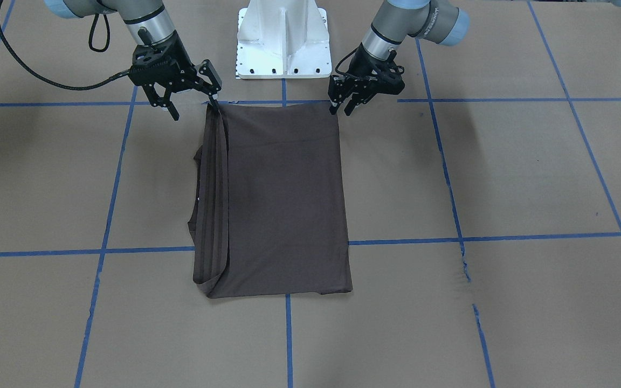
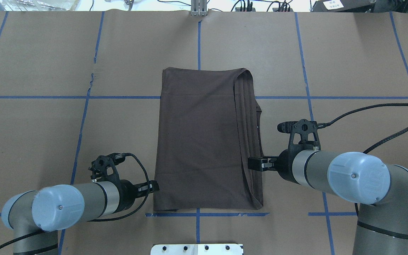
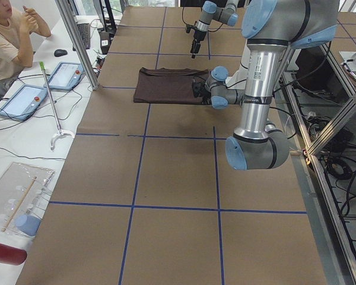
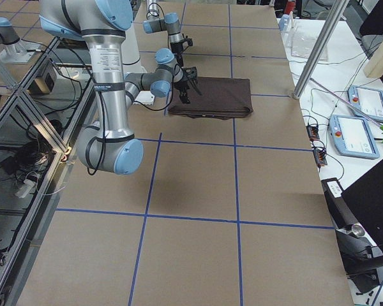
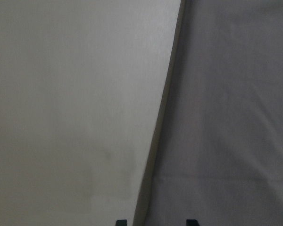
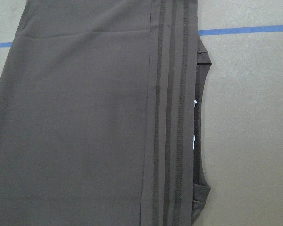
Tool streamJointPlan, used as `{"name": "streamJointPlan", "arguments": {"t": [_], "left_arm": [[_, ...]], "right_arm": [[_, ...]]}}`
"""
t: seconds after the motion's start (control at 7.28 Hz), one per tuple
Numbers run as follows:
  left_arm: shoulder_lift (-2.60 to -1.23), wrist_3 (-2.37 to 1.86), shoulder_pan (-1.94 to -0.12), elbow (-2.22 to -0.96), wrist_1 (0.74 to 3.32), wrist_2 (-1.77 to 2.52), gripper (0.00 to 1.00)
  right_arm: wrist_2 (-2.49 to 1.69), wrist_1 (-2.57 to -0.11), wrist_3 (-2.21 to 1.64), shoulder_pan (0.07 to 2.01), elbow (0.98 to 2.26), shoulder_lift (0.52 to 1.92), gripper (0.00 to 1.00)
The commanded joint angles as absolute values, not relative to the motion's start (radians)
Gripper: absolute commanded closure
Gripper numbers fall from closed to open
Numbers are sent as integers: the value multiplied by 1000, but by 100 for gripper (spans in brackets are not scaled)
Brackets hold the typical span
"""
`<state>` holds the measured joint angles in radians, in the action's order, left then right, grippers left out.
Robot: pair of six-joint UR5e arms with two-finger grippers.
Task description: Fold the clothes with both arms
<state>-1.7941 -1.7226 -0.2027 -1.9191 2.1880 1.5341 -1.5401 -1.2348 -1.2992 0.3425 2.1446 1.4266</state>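
The dark brown T-shirt (image 2: 200,141) lies flat on the brown paper, folded into a tall rectangle (image 1: 283,199). Several stacked hem edges run down its side nearest my right arm, and the collar with white tags (image 6: 197,117) peeks out beside them. My left gripper (image 1: 342,109) hovers open at the near corner on my left. In the left wrist view its fingertips (image 5: 121,222) straddle the shirt's edge. My right gripper (image 1: 196,112) stands wide open at the near corner on my right, one finger hovering above the hem stack. From overhead it (image 2: 257,163) sits over the shirt's right edge.
The white pedestal base (image 1: 282,43) stands just behind the shirt. Blue tape lines (image 1: 504,237) grid the paper, which has a small tear (image 1: 464,264). A person (image 3: 9,41) sits past the table's far side with tablets (image 3: 24,98) and a metal pole (image 3: 77,41).
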Motion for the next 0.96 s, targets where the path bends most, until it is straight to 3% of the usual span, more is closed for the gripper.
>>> {"name": "streamJointPlan", "arguments": {"t": [0.0, 0.82], "left_arm": [[-1827, -1732, -183, -1882, 2186, 1529, 49], [-1830, -1730, -166, -1882, 2143, 1532, 49]], "right_arm": [[-1540, -1235, -1299, 344, 2141, 1427, 0], [-1540, -1233, -1307, 342, 2140, 1428, 0]]}}
